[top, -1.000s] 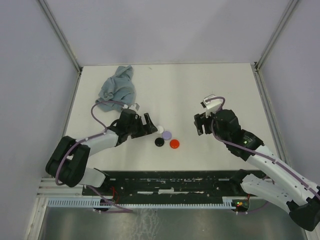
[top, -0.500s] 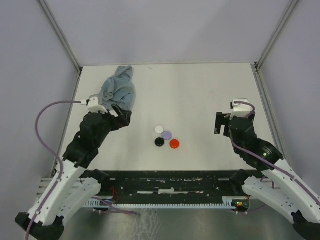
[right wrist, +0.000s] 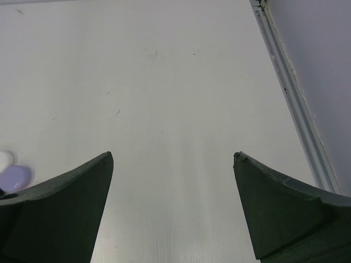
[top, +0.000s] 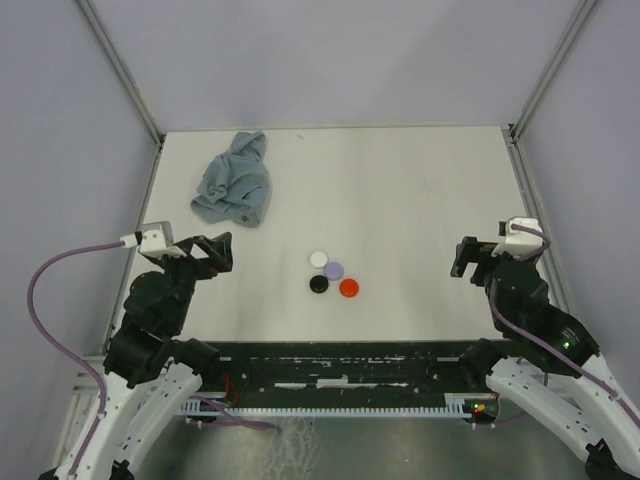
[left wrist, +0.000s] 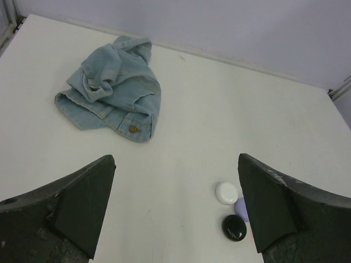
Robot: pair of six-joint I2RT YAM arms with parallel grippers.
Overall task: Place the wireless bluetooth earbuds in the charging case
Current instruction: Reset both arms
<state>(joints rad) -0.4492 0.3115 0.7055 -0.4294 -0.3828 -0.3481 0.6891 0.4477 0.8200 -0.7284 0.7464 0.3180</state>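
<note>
Left gripper (top: 208, 248) wide open, jaws spread, nothing between them, raised off the table (top: 420, 190) at the near left side. Right gripper (top: 472, 256) also wide open and empty, at the near right side, close to the table's right edge. Both well apart from the round discs. Four of them in a tight cluster on the bare tabletop, roughly midway between the two grippers and toward the near half. White disc (top: 319, 259) farthest back, lavender disc (top: 334, 270) just beside it to the right and a bit nearer. Black disc (top: 319, 284) straight in front of the white, red disc (top: 349, 288) just right of the black. Touching or not: cannot tell. In the left wrist view, white, lavender and black low at the right, lavender partly hidden behind the right-hand jaw. In the right wrist view, lavender plus a sliver of white at the far left edge. Crumpled blue denim cloth (top: 235, 180) at the far left of the table, well apart from the cluster.
</note>
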